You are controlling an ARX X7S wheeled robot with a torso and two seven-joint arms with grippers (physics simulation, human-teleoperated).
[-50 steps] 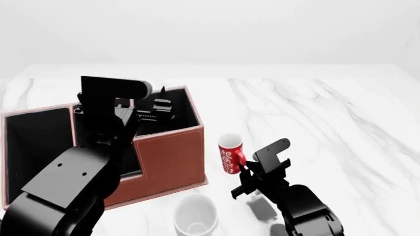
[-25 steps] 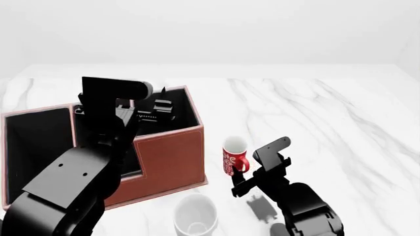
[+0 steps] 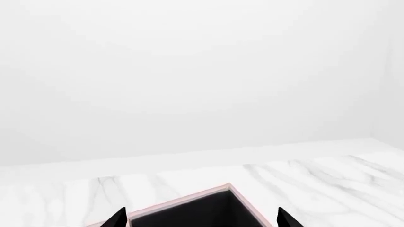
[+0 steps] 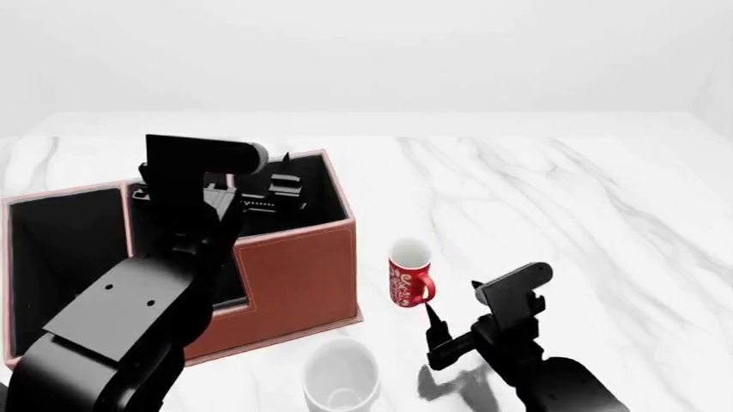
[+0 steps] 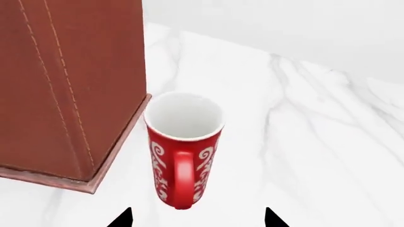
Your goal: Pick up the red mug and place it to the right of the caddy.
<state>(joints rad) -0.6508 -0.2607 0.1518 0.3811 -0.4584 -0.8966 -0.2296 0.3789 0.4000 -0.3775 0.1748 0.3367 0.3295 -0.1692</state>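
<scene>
The red mug (image 4: 409, 273) with white patterning stands upright on the marble table, just right of the reddish-brown caddy (image 4: 295, 273). In the right wrist view the mug (image 5: 184, 151) turns its handle toward the gripper, with the caddy wall (image 5: 69, 85) beside it. My right gripper (image 4: 441, 332) is open and empty, a short way in front of the mug and not touching it; its tips (image 5: 197, 218) stand wide apart. My left gripper (image 4: 271, 192) is open over the caddy's back compartment, whose rim (image 3: 183, 201) shows between its tips (image 3: 200, 220).
A larger plain white mug (image 4: 342, 378) stands near the table's front edge, below the caddy's right corner. The white marble table (image 4: 550, 215) stretches to the right and back. My left arm (image 4: 137, 309) covers part of the caddy.
My right gripper has drawn back from the red mug toward the table's front and right. The mug shifted slightly right and now stands free. The left arm has not moved.
</scene>
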